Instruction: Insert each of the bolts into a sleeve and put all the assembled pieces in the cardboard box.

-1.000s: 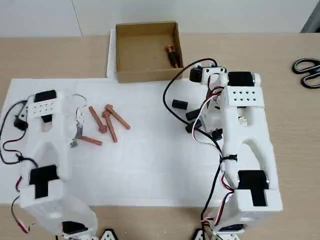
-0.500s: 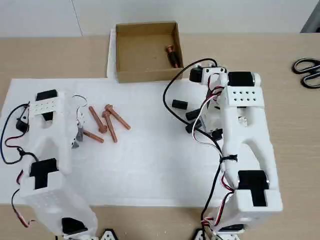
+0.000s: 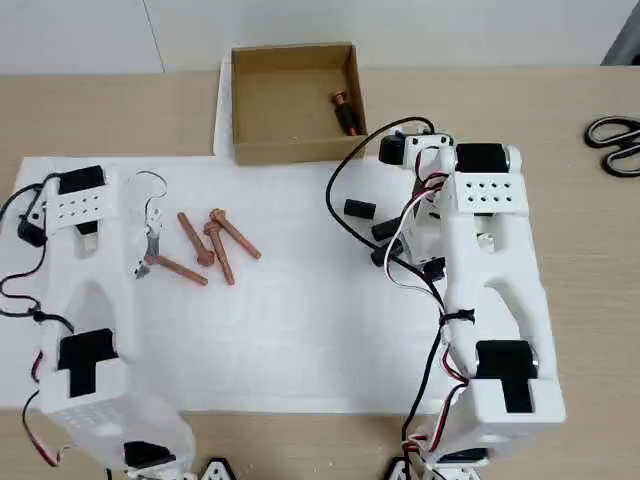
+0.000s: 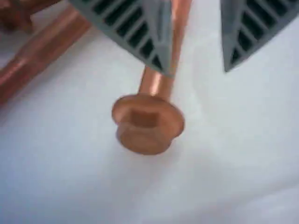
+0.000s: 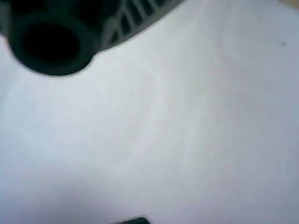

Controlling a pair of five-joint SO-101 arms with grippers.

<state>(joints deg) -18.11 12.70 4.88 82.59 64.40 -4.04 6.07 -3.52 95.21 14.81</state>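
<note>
The left gripper (image 3: 146, 262) sits at one bolt (image 3: 180, 270), three more bolts (image 3: 218, 238) just beside. One piece (image 3: 345, 112) lies in the cardboard box (image 3: 290, 150).

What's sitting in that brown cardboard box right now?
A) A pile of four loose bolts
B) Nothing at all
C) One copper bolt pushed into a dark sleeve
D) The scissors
C: seen from above, the cardboard box holds a single assembled piece, a copper bolt end sticking out of a dark sleeve, lying by one side wall.

Four bolts (image 3: 220, 255), one assembled piece (image 3: 345, 112), one box (image 3: 290, 150)
</note>
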